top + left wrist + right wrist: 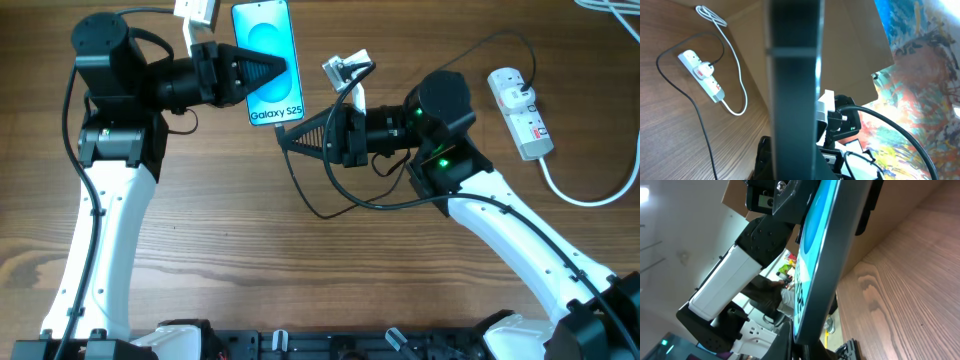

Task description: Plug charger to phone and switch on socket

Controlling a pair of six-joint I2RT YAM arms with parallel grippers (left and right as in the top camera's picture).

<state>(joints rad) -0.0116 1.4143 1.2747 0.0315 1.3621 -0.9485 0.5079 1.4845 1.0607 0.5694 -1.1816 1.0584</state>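
Phone (262, 30) is held off the table (300, 280) at far ctr-left, screen turned up, w/ the left gripper (268, 72) closed on it. Right gripper (288, 140) is set just near of the phone's btm edge, fingers drawn to a point. The charger (320, 205) cable is seen leaving that tip, so it is taken as gripped, w/ the connector just visible. Socket (528, 125) is laid at far right, well apart, w/ the white plug head (518, 97) seated in it.
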